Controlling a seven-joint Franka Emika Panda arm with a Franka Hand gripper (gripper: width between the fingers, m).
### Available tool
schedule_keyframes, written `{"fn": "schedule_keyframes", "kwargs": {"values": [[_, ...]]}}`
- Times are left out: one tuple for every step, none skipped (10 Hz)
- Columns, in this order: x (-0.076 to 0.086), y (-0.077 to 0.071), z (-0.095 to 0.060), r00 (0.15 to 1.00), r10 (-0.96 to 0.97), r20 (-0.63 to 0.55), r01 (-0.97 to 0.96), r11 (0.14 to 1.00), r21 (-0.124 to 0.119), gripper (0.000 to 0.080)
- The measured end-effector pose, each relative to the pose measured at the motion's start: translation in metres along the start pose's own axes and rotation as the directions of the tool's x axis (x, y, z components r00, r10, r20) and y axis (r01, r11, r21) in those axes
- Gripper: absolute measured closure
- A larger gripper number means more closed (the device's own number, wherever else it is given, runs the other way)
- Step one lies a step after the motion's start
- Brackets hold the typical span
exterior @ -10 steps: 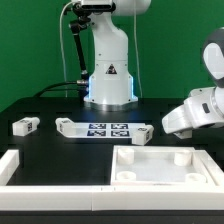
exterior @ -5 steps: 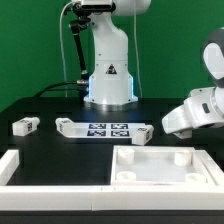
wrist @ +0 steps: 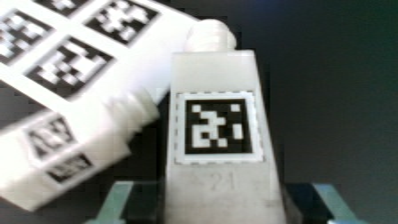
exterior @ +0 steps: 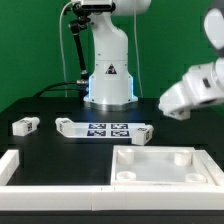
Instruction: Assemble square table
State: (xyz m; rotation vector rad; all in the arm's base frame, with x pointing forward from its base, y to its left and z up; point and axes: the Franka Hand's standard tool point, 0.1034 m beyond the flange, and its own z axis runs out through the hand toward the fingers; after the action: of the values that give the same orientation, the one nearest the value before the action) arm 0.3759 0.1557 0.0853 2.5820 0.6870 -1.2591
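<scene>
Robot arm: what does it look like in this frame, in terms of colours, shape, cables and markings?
Glossy white arm with rounded shells; its base column carries a dark warning triangle and glows blue at the foot. A black cable hangs beside it. The claw has grey fingers.

Gripper (exterior: 170,104): blurred in exterior view, fingers indistinct. Leg (wrist: 214,125): soft-focus, lower end cut off. Marker board (wrist: 80,40): cropped by wrist-view edge.

Your robot arm (exterior: 108,50) is glossy white with rounded, bulging segments. A black triangle sticker (exterior: 111,72) marks its base, a blue light ring (exterior: 92,97) glows beneath, and a black cable (exterior: 74,45) runs alongside.
</scene>
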Motion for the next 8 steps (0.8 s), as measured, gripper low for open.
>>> {"fn": "schedule_keyframes", "kwargs": {"values": [[-0.014,0.002,-0.007,1.0,0.006,-0.011,-0.006,1.0,-0.008,0.0509],[-0.022,0.001,-0.007,1.0,0.007,0.007,-0.006,1.0,-0.013,0.0509],[-0.013,0.002,-0.008,0.999,0.007,-0.036,-0.007,1.0,-0.011,0.0509],[-0.006,0.003,-0.012,0.993,0.011,-0.119,-0.012,1.0,-0.012,0.0509],[-0.005,0.005,-0.015,0.978,0.016,-0.209,-0.02,1.0,-0.016,0.0509],[-0.004,0.008,-0.019,0.942,0.016,-0.336,-0.025,0.999,-0.022,0.0509],[-0.014,0.02,-0.03,0.929,-0.022,-0.368,0.009,0.999,-0.037,0.0509],[-0.023,0.043,-0.056,0.896,-0.073,-0.437,0.051,0.997,-0.062,0.0509]]}}
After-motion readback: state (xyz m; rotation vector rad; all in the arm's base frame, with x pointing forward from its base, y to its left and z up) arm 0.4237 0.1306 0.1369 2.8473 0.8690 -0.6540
